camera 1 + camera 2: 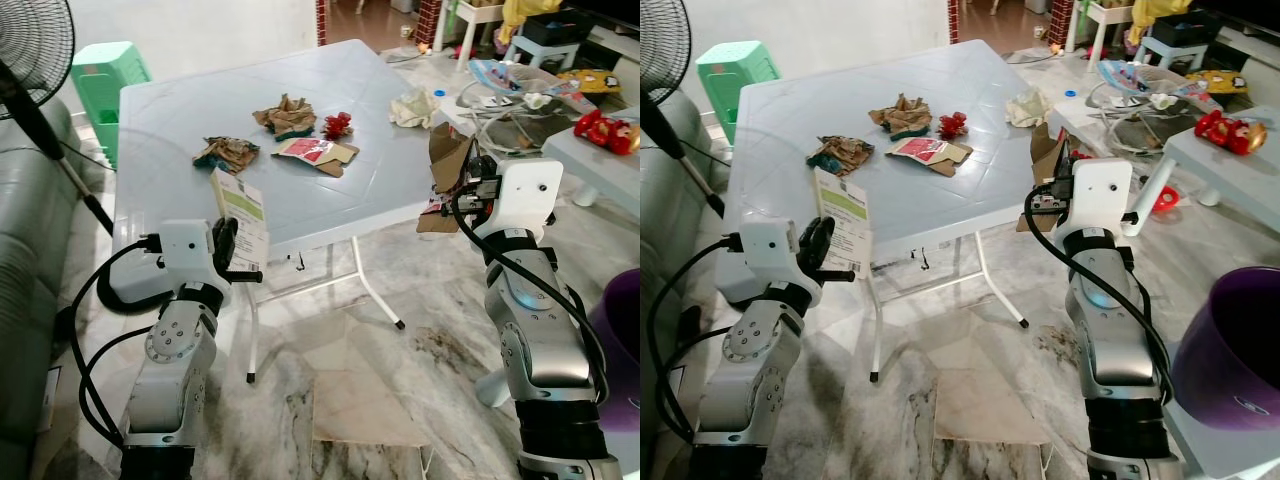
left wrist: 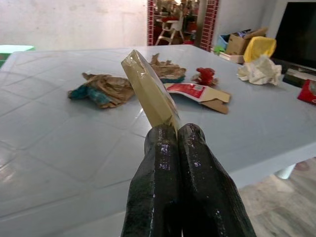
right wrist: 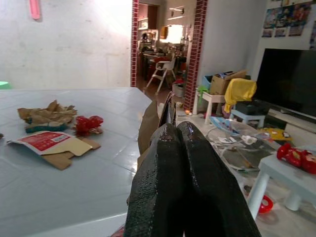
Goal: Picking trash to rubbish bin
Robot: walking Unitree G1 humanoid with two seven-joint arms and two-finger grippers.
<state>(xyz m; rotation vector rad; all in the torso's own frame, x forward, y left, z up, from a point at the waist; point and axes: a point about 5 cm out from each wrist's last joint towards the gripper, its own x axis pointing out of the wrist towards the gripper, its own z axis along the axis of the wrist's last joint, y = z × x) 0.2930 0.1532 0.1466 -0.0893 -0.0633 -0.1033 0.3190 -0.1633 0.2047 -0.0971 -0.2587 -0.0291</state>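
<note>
Both loads secured. My left gripper (image 2: 175, 129) is clamped on a flat packet (image 1: 240, 218); my right gripper (image 3: 173, 129) grips brown card (image 1: 449, 157). More trash (image 1: 285, 117) remains on the table (image 1: 180, 110). Next: turn toward the purple bin (image 1: 1230, 360) at 4 o'clock.

**Trash check: two bits in my grip, the rest on the table**

My left gripper (image 2: 170, 136) is pinched on a flat green-and-white carton (image 1: 241, 217), standing upright at the table's near edge. My right gripper (image 3: 178, 129) is clamped on a torn brown cardboard piece (image 1: 448, 160) just off the right edge. On top: a crumpled brown-and-teal wrapper (image 1: 227, 152), a brown wad (image 1: 285, 116), a small red scrap (image 1: 337, 125), a flattened red-and-white box (image 1: 317, 153), and a white crumpled tissue (image 1: 411, 108) near the far right edge.
</note>
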